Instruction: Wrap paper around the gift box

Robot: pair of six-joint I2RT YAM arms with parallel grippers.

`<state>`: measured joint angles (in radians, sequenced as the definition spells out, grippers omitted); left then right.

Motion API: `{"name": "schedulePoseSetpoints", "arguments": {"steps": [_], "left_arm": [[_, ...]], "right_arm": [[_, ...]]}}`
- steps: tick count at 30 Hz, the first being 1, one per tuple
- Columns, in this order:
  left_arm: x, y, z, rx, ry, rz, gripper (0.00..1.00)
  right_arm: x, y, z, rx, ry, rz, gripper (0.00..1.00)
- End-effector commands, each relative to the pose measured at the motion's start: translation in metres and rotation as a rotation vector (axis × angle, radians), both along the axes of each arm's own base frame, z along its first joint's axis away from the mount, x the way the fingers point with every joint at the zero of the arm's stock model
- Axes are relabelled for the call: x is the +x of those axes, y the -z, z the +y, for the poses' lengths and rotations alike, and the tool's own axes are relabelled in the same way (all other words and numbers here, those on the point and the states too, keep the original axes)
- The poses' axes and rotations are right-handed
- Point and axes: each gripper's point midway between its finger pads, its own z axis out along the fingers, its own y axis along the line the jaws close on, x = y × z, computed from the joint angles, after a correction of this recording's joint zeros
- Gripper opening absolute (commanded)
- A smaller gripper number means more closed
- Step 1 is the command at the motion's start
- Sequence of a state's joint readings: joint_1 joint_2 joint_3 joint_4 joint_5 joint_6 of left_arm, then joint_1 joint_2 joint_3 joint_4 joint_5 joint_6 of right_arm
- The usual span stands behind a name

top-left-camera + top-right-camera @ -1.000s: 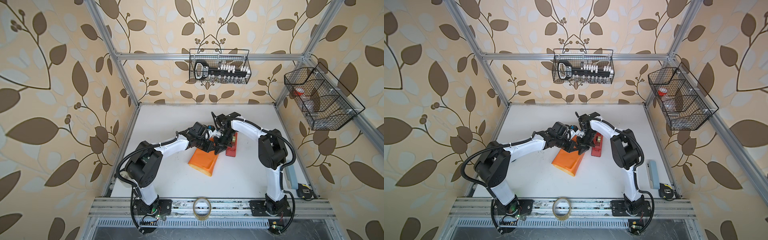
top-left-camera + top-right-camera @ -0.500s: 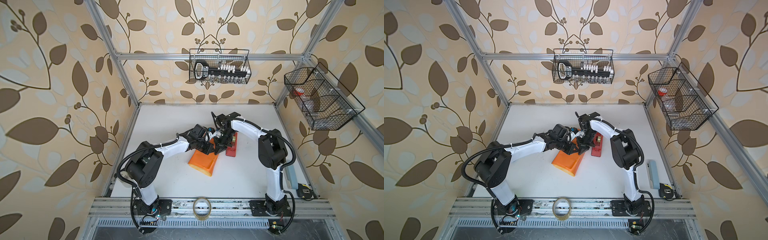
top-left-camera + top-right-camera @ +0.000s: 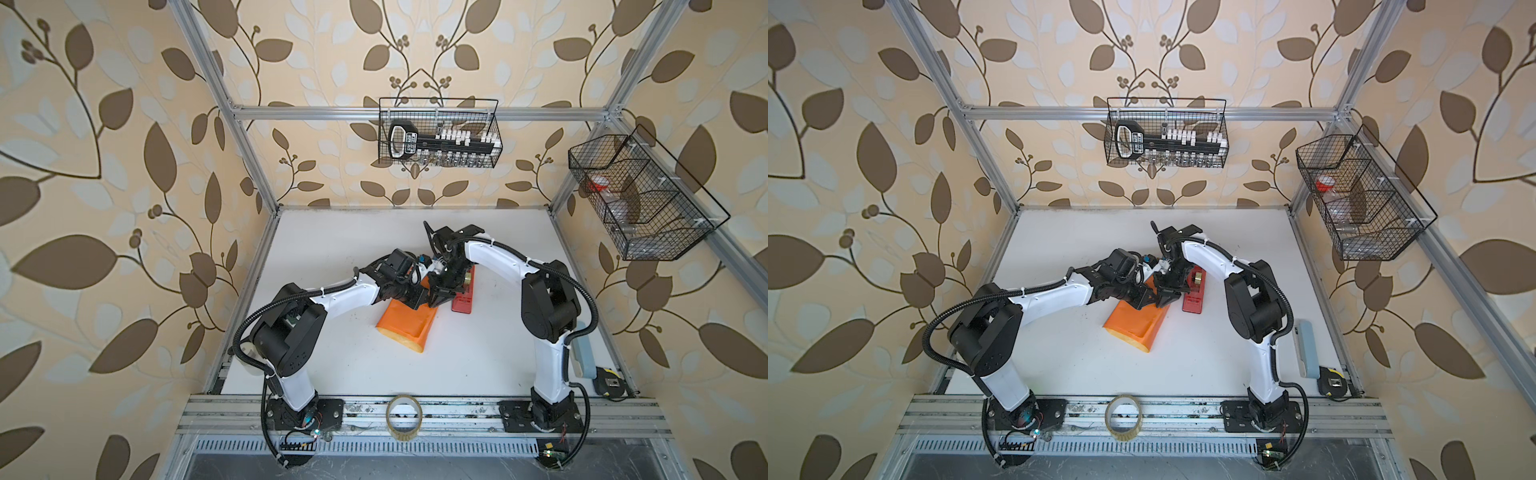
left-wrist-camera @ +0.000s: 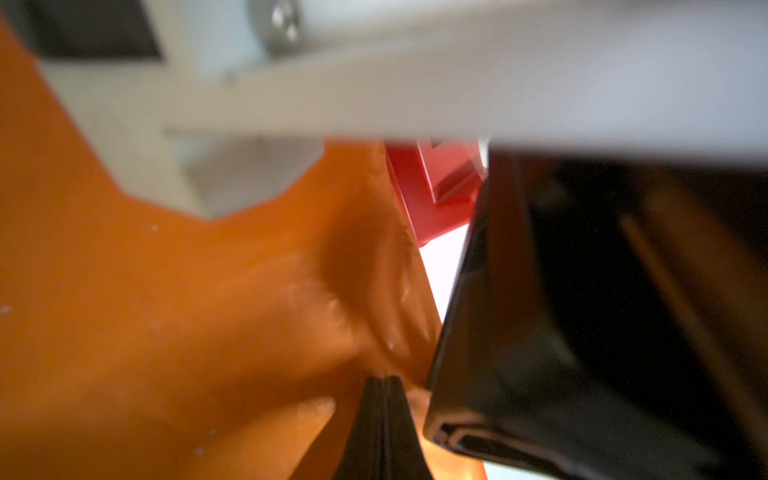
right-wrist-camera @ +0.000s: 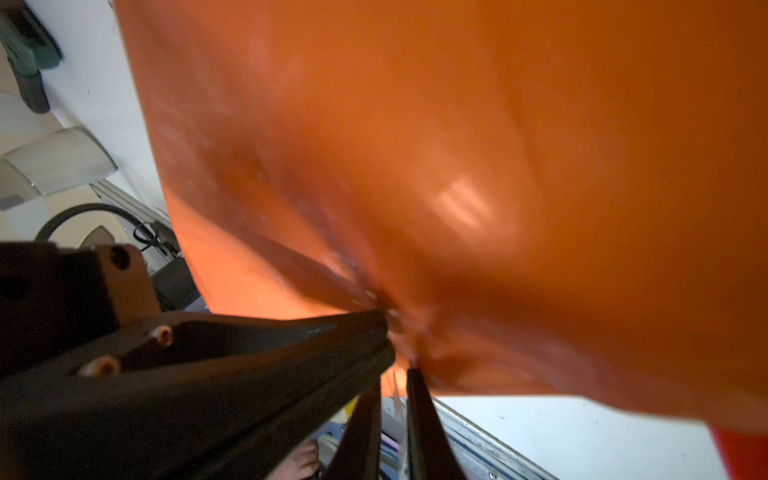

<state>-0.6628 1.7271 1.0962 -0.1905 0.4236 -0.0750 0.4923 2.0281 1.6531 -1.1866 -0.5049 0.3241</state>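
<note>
nearest of all, the tape roll (image 3: 404, 434) rests on the front rail (image 3: 457, 409), well apart from the work, so nothing seems ready to fix a fold. past it, on the table (image 3: 353, 365), lies the paper (image 3: 405, 328), orange side out and folded into a flat parcel near the middle. its near end gapes and shows a yellow-tan strip. the gift box does not show anywhere. i judge that it sits inside that parcel, though i cannot confirm it.

both tools meet partway along the parcel's right edge. the left tool (image 4: 382, 388) has its jaws pressed fully together, with the tip on a bunch of creases. i cannot tell whether a fold of paper is caught between them. the right tool (image 5: 394, 382) stands just beside it with its jaws a narrow slit apart and some orange at the tips. it does not look to have a firm hold.

the risks, as i judge them:
- with the right tool so loose, the tucked edge may spring back, since no tape shows on it.
- the creases run to one point, so a pull by the left tool could tear the thin sheet there.
- the two tools are all but touching, and a small sideways move could knock them together.
- a drag on the edge could slide the whole light parcel and open the gaping near end further.

just to the right, the red tape dispenser (image 3: 462, 302) lies right beside the parcel's right edge. a shove could push it away or snag the paper on it.
</note>
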Motion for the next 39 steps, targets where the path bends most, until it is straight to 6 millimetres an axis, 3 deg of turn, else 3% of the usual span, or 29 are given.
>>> {"name": "schedulePoseSetpoints", "arguments": {"steps": [1, 7, 13, 15, 19, 20, 25, 30, 39], "left_arm": [[-0.007, 0.044, 0.023, 0.182, -0.019, 0.035, 0.00], [-0.010, 0.043, 0.020, 0.195, -0.004, 0.025, 0.00], [-0.009, 0.039, 0.020, 0.198, -0.001, 0.013, 0.00], [-0.009, 0.037, 0.019, 0.193, 0.001, 0.011, 0.00], [-0.010, 0.030, 0.019, 0.184, 0.003, 0.008, 0.00], [-0.010, 0.030, 0.019, 0.180, 0.002, 0.009, 0.00], [-0.013, 0.033, 0.019, 0.183, 0.008, 0.006, 0.00], [-0.012, 0.034, 0.018, 0.180, 0.009, 0.006, 0.00], [-0.013, 0.039, 0.020, 0.194, 0.009, 0.002, 0.00]], "right_arm": [[0.007, -0.004, -0.015, -0.027, 0.038, -0.069, 0.20], [0.000, -0.014, -0.031, -0.006, 0.091, -0.107, 0.26], [-0.013, -0.028, -0.052, -0.004, 0.142, -0.178, 0.27], [-0.015, -0.040, -0.052, 0.016, 0.148, -0.230, 0.24], [-0.013, -0.051, -0.036, 0.091, 0.175, -0.321, 0.04], [-0.015, -0.045, -0.031, 0.105, 0.186, -0.321, 0.00], [-0.004, -0.026, -0.023, 0.073, 0.251, -0.351, 0.00], [-0.005, 0.004, -0.024, -0.005, 0.235, -0.307, 0.00], [-0.009, 0.023, -0.017, -0.007, 0.226, -0.259, 0.00]]}}
